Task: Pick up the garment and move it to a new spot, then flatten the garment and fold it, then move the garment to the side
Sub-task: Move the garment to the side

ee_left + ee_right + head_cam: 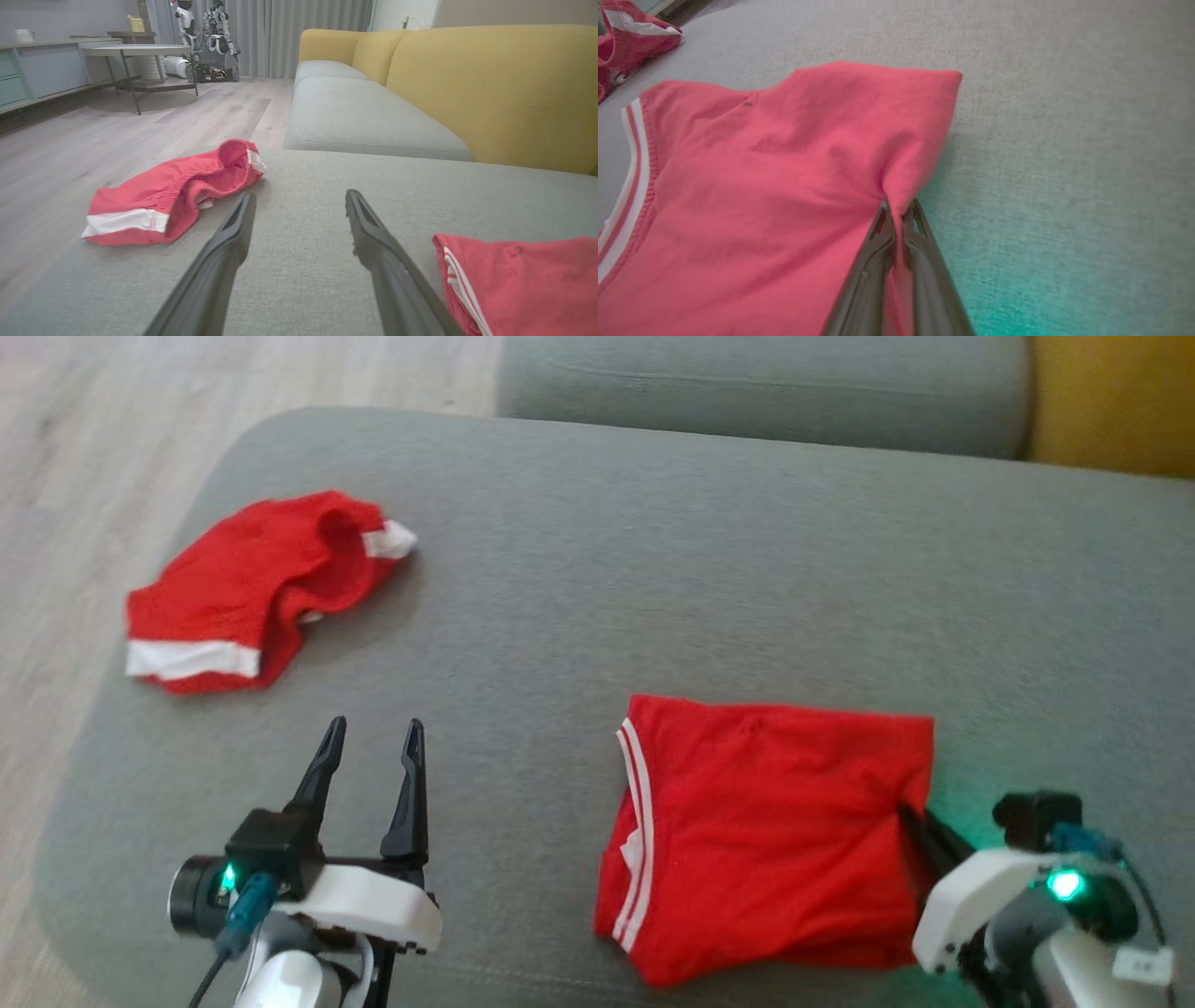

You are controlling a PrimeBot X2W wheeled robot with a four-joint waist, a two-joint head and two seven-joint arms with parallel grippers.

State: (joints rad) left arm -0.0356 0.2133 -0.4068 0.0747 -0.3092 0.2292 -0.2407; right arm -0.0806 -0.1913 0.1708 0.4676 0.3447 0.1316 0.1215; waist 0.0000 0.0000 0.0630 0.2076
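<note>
From the head: on the grey seat cushion (653, 569), a folded red garment (766, 831), flat, close to the front edge and toward the front right corner, with a white double stripe down its left side. At the garment's right edge, the right tool (920, 835), fingers pinched together on the red cloth, tips showing against it. Over bare cushion near the front left corner, the left tool (374, 723), fingers spread wide, nothing between them, apart from both pieces of clothing. Further back by the left edge, crumpled red shorts (252, 588) with white bands. Beyond that edge, pale wood floor (56, 448); past the far right corner, a yellow backrest (1111, 401).

From the left wrist: two dark fingers wide apart over grey fabric, empty. Ahead to the left, the shorts by the cushion's edge; at the lower right, the striped side of the folded garment. Further off, a round table (135, 49) and another robot (205, 37) before grey curtains (289, 32).

From the right wrist: fingers closed tight on the garment's edge, cloth gathered into a ridge at the tips, the rest lying flat. Green glow on the cushion beside them.
</note>
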